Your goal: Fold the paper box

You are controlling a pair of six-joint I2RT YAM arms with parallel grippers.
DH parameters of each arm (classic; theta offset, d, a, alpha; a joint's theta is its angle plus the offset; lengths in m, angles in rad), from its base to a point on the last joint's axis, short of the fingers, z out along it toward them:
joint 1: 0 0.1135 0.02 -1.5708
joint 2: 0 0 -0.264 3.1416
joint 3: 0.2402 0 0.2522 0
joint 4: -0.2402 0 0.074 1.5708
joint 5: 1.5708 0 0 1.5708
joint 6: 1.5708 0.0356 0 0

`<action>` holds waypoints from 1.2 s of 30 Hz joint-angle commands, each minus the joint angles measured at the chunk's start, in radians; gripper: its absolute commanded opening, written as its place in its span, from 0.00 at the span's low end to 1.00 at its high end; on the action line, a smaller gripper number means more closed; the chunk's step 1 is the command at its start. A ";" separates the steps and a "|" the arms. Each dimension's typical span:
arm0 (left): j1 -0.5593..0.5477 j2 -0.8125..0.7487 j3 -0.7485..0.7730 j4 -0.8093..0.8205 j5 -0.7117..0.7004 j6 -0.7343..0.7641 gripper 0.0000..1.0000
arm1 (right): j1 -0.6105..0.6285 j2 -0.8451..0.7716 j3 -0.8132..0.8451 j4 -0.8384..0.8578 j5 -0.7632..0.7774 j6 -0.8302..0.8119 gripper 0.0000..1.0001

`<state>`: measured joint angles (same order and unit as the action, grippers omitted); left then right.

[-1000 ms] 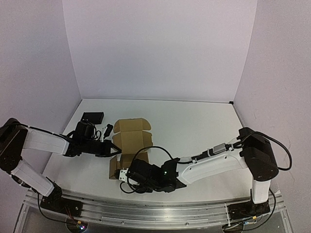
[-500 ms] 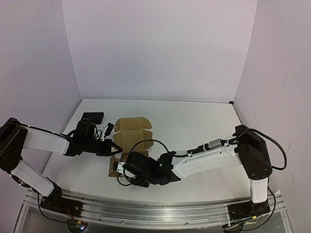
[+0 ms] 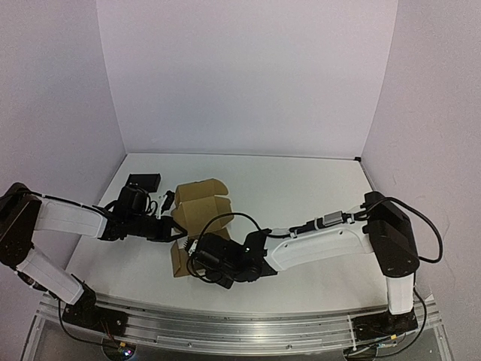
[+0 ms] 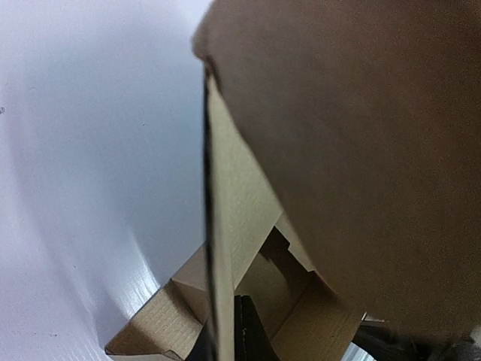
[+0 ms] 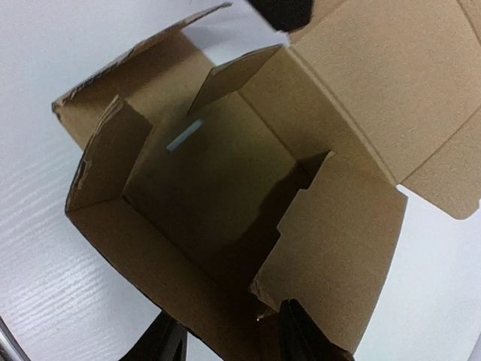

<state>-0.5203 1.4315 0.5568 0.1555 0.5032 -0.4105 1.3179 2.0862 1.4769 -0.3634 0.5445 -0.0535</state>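
Left gripper: clenched shut at the left side of the paper box.
Right gripper: fingers apart at the box's near wall; whether it grips, cannot tell.
Room: bare table right of the box.

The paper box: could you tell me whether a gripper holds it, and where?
The left gripper is shut beside the paper box's lid, not holding the box. The right gripper stands open astride the near wall, apparently not clamping.

White arm links, black joints, looping black cables, silver base rail
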 commanded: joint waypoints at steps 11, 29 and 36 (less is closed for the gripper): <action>-0.020 -0.015 0.017 -0.102 0.046 0.036 0.00 | -0.064 -0.023 0.110 -0.025 -0.008 0.307 0.44; -0.020 0.008 0.039 -0.103 0.005 0.099 0.00 | -0.085 -0.234 0.056 0.037 -0.409 0.455 0.54; -0.020 0.005 0.040 -0.108 0.010 0.096 0.00 | -0.085 -0.298 -0.031 0.085 -0.399 0.508 0.55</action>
<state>-0.5369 1.4349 0.5747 0.0566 0.4988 -0.3290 1.2392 1.8206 1.4977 -0.3212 0.1651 0.3990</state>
